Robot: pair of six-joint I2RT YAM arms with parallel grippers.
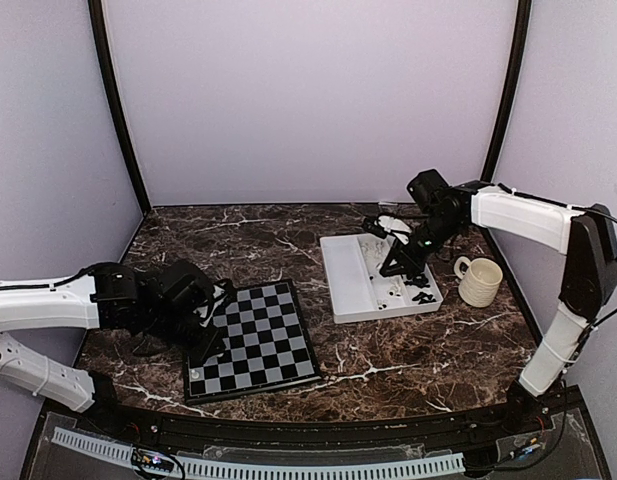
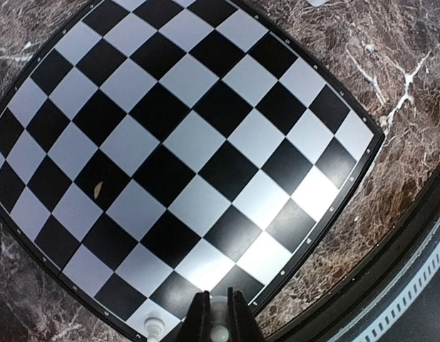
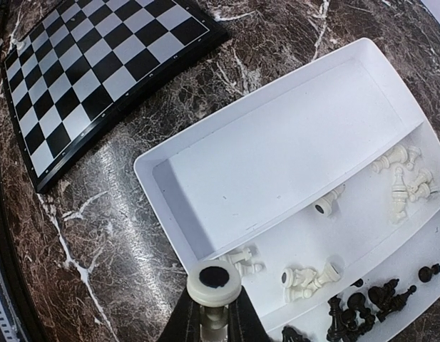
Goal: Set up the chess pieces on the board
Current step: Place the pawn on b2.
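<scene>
The board (image 1: 256, 338) lies at the near left and fills the left wrist view (image 2: 170, 128). My left gripper (image 1: 204, 346) hangs over its near-left corner, shut (image 2: 218, 299) on a white chess piece (image 2: 220, 313). Another white piece (image 2: 155, 326) stands on the left-edge square just behind the corner square. My right gripper (image 1: 398, 262) is over the white tray (image 1: 348, 290), shut (image 3: 215, 306) on a white piece (image 3: 215, 280) whose black-felted base faces the camera. Several white pieces (image 3: 305, 276) and black pieces (image 3: 369, 305) lie loose in the tray (image 3: 145, 167).
A cream ribbed mug (image 1: 480, 281) stands right of the tray. The tray's larger compartment (image 3: 291, 149) holds no pieces. Dark marble table (image 1: 228, 240) lies between the board and the tray. The board also shows at the upper left of the right wrist view (image 3: 91, 64).
</scene>
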